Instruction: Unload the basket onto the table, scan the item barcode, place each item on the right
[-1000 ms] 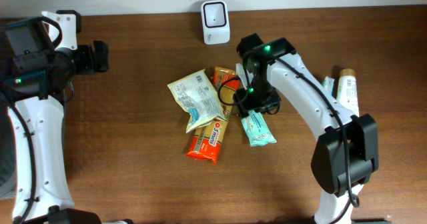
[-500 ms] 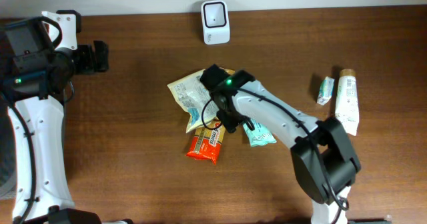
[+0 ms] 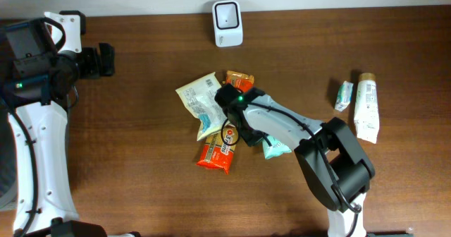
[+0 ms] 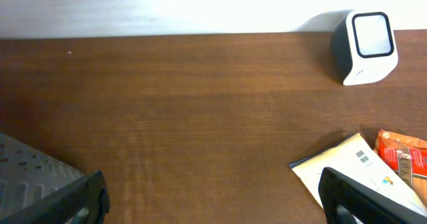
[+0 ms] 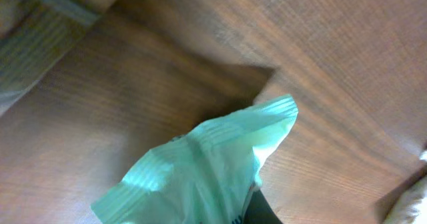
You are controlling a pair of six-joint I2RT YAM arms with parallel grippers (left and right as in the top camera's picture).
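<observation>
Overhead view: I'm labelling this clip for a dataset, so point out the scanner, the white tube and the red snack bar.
scanner (image 3: 227,18), overhead view, its dark window.
white tube (image 3: 366,110), overhead view, middle of its body.
red snack bar (image 3: 213,156), overhead view, lower half of wrapper.

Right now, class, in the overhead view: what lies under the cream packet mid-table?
A red-orange packet sticks out from under the lower edge of the cream packet. How far it runs beneath is covered. The right arm hides the pile's right side.
</observation>
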